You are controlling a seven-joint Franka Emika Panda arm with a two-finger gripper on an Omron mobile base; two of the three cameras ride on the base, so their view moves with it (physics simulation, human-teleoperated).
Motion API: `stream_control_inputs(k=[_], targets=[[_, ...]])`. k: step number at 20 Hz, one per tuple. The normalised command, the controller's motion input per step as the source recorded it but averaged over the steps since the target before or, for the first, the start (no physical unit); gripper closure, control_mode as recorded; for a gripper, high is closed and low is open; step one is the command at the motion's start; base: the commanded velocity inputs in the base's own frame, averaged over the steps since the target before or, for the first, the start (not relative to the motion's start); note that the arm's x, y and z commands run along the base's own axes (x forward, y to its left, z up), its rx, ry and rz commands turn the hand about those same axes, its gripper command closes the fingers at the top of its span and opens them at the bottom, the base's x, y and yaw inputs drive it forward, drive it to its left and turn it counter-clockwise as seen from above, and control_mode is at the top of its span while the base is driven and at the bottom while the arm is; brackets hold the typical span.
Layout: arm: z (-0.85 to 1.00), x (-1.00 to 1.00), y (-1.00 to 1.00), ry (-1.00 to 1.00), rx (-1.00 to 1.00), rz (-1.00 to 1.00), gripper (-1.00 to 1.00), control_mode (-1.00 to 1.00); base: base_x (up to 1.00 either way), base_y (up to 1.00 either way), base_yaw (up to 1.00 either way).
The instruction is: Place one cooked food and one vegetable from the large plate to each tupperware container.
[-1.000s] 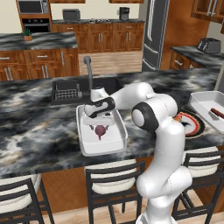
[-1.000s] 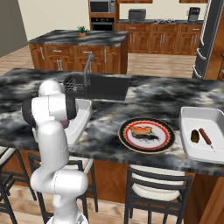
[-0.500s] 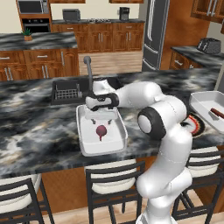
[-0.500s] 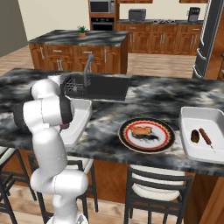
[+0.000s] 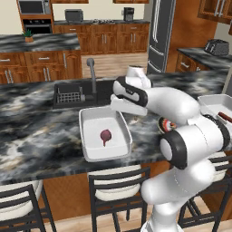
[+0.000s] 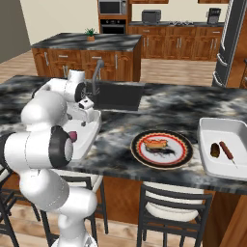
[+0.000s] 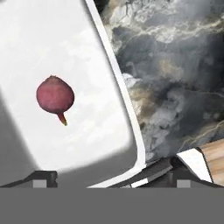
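A beet (image 7: 55, 95) lies in the left tub (image 5: 90, 149). The hand (image 7: 109, 178) hovers released above that tub's rim. The plate (image 6: 185, 153) sits right of it.

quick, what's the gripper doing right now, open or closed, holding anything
Gripper: open and empty, over the rim of the left tupperware container; the dark red vegetable lies loose inside.

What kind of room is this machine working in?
Most likely a home kitchen, computer-rendered: a dark marble-patterned island counter with a sunken black sink, brown wooden cabinets, and a tall steel refrigerator.
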Motion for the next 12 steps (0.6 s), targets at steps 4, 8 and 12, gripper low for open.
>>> stream_control_inputs(k=[4, 8, 12], targets=[[0.13, -0.14, -1.00, 0.00, 0.00, -0.19, -1.00, -1.00, 0.00, 0.00, 0.00], [0.00, 0.00, -1.00, 0.02, 0.00, -0.28, -1.00, -1.00, 0.00, 0.00, 0.00], [0.00, 0.00, -0.90, 0.01, 0.00, -0.30, -1.00, -1.00, 0.00, 0.00, 0.00]])
